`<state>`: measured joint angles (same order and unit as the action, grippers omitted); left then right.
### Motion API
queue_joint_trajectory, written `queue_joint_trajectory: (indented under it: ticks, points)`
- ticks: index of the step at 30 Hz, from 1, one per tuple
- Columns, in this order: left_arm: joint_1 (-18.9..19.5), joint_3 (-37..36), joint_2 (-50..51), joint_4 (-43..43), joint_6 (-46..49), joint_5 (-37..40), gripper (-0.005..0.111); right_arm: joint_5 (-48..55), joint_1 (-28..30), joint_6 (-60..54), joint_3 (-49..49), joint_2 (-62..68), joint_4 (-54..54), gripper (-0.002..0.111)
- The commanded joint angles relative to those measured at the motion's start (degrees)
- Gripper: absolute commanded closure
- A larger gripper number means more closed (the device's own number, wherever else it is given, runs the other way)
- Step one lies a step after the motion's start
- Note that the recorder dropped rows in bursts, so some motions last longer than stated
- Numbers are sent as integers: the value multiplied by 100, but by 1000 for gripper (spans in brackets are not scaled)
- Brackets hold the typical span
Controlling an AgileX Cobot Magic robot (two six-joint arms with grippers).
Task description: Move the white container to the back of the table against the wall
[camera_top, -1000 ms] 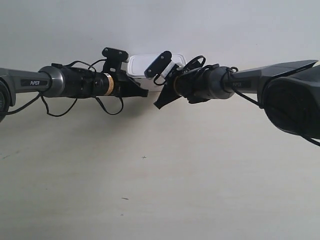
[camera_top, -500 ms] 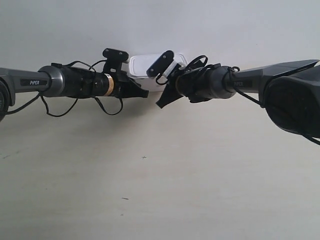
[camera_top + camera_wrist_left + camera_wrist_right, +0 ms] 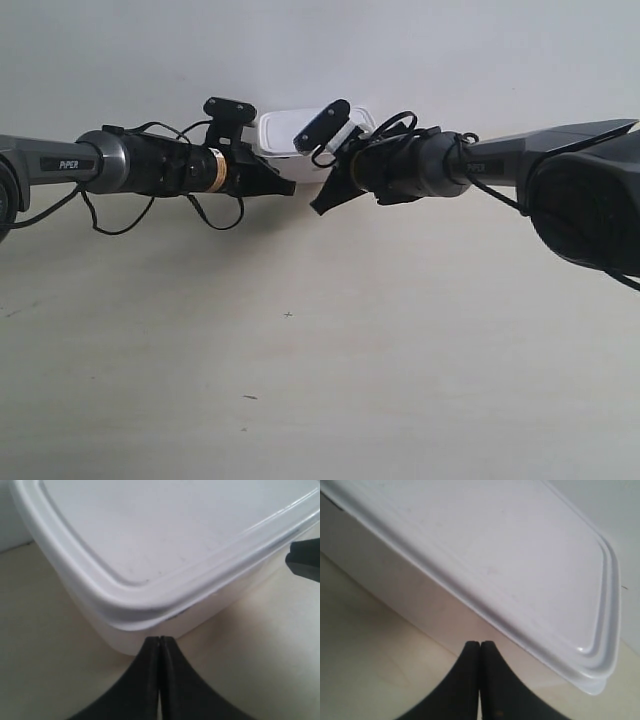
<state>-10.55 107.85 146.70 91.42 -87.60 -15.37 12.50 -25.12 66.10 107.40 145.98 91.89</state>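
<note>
The white container (image 3: pixel 283 131) lies at the table's (image 3: pixel 300 380) far edge, by the pale wall (image 3: pixel 300 50), half hidden behind both wrists. The gripper of the arm at the exterior view's left (image 3: pixel 290 187) and that of the arm at the exterior view's right (image 3: pixel 318 208) meet just in front of it. In the left wrist view my left gripper (image 3: pixel 160 639) is shut and empty, its tips against a rounded corner of the container (image 3: pixel 165 535). My right gripper (image 3: pixel 480 644), also shut and empty, presses on the container's (image 3: pixel 495 545) long side wall.
A dark tip of the other gripper (image 3: pixel 305 565) shows beside the container in the left wrist view. Loose black cables (image 3: pixel 215 215) hang from both wrists. A bulky dark arm base (image 3: pixel 590 200) fills the exterior view's right edge. A few dark specks (image 3: pixel 288 315) mark the table.
The arm at the exterior view's right has shifted slightly, and the container has edged a little toward the wall and to the right. The other arm has barely moved.
</note>
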Motion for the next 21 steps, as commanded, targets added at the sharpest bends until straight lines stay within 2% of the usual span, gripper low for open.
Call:
queue_joint_trajectory:
  ticks: [1, 21]
  points:
    - [26, 32, -84, -64, 63, 155, 107, 82, -45, -64, 99, -9, -104, 108]
    - [64, 2, -84, -64, 20, 199, 107, 537, -149, -323, -63, -33, -275, 108]
